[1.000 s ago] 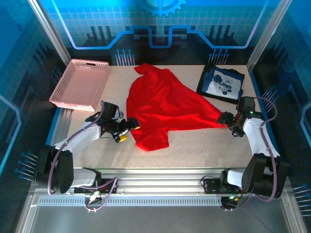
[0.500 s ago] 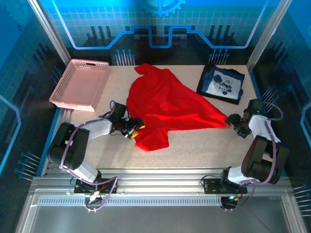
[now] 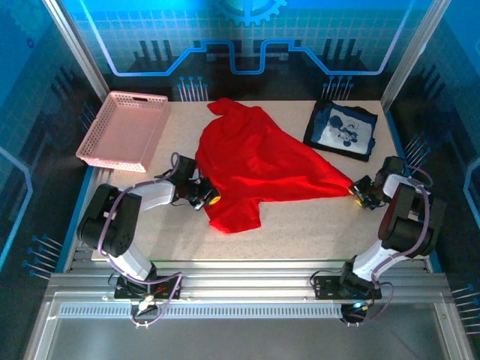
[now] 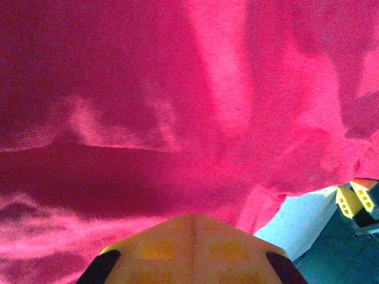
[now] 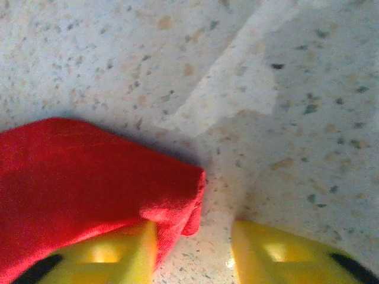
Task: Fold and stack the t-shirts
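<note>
Red shirt [image 3: 262, 161] of matt cloth, table [image 3: 300, 225] speckled and smooth (basket [image 3: 124, 131] pink plastic)

A speckled beige table [image 3: 300, 225] is enclosed by blue printed walls [image 3: 150, 30]; metal rails [image 3: 247, 285] are lit brightly in front.

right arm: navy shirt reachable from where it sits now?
Probably yes. The right gripper sits at the right tip of the red shirt with its jaws open, and the navy shirt lies just beyond it on the same side, with bare table between them.
</note>
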